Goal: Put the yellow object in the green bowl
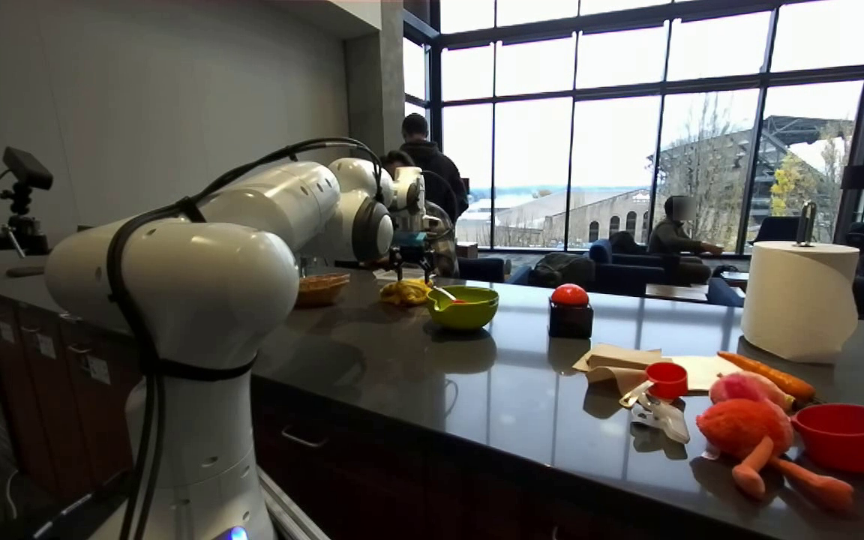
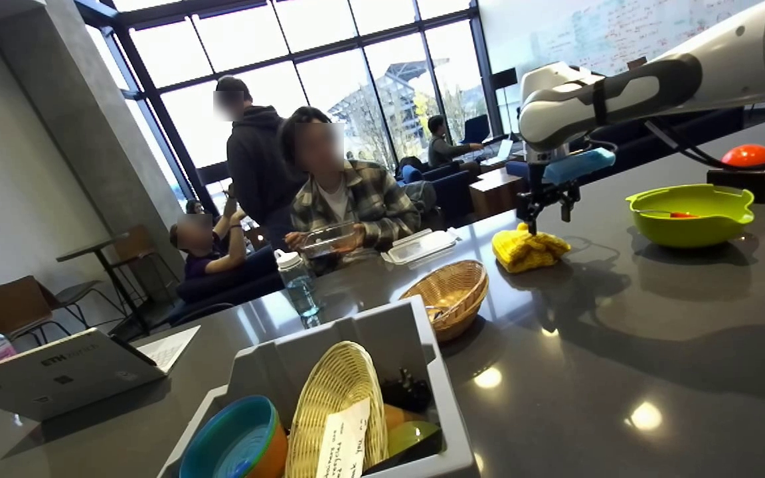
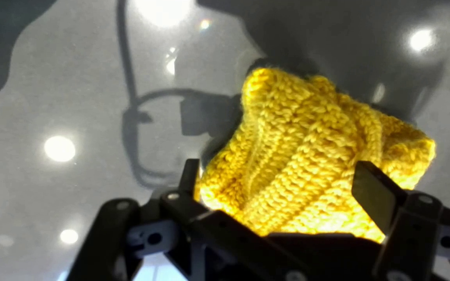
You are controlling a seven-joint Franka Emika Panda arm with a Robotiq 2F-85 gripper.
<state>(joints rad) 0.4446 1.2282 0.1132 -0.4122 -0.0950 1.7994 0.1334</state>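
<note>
The crumpled, bright-yellow knitted cloth (image 3: 287, 156) on the glossy grey table (image 2: 555, 411) near the round lime-green plastic-looking bowl (image 2: 688, 227) seems light and soft, so the black fingers (image 3: 373, 199), wide apart and holding nothing, should pinch across its middle folds.

A crumpled yellow knitted cloth (image 3: 295, 156) lies near the upright green bowl (image 2: 688, 232).

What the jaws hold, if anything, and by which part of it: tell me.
Nothing appears held: the jaws stand wide apart at the yellow knitted cloth, which lies on the counter. Whether either jaw touches it cannot be told.
</note>
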